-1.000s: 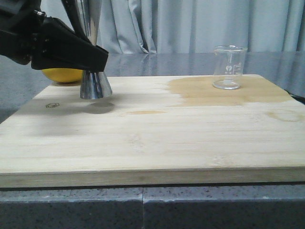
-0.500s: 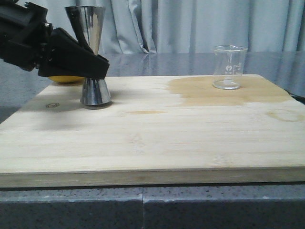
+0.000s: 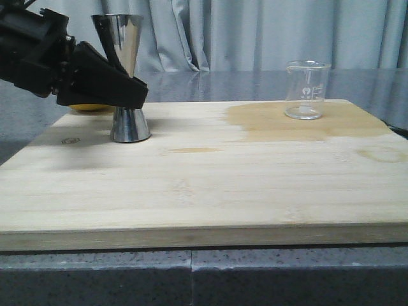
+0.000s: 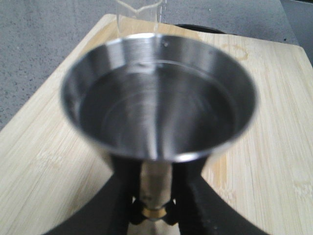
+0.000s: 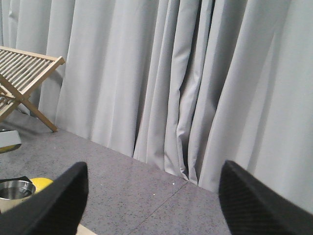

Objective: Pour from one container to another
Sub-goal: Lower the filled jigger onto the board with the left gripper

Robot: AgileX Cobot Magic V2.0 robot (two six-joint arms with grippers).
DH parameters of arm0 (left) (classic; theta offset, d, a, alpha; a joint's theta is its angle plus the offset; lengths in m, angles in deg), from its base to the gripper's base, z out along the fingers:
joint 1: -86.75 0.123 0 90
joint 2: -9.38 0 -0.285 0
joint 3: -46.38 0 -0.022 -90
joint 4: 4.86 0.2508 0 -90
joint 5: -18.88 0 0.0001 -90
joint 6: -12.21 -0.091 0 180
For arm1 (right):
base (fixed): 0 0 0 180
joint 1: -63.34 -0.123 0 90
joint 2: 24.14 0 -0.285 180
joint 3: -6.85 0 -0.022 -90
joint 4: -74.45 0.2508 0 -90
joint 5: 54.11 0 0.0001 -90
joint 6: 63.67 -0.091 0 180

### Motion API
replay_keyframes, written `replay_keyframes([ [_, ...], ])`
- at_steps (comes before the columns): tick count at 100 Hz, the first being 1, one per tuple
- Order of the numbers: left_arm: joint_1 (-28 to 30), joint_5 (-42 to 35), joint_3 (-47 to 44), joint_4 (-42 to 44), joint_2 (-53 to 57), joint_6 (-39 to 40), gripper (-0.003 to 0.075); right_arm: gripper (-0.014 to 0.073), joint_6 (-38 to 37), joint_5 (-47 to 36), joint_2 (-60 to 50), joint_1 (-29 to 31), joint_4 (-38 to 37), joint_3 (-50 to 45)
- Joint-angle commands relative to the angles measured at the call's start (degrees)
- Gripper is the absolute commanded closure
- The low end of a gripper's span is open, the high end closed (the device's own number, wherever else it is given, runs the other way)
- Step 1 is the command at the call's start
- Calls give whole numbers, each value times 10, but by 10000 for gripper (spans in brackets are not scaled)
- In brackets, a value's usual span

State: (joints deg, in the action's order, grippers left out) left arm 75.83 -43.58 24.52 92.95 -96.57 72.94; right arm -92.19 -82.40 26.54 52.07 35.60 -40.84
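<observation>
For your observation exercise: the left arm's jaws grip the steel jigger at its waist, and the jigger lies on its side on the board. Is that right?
Not quite. The jigger stands upright on the board, as the front view shows. The left gripper does grip its waist.

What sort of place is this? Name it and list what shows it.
Probably a staged bar or kitchen test bench: a bamboo cutting board on a grey speckled counter, a steel jigger and glass beaker, plain grey curtains behind.

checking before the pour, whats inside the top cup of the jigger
In the left wrist view the jigger top cup shows only bare polished steel; clear liquid cannot be ruled out. The left gripper covers its waist.
</observation>
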Motion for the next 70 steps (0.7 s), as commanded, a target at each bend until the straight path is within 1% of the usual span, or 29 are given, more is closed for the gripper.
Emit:
replay_keyframes([
  [1, -2, -25, 15, -35, 13, 0, 618, 91, -1, -33, -4, 0, 8, 13],
  [70, -10, -32, 15, -35, 7, 0, 612, 91, -1, -33, -4, 0, 7, 13],
])
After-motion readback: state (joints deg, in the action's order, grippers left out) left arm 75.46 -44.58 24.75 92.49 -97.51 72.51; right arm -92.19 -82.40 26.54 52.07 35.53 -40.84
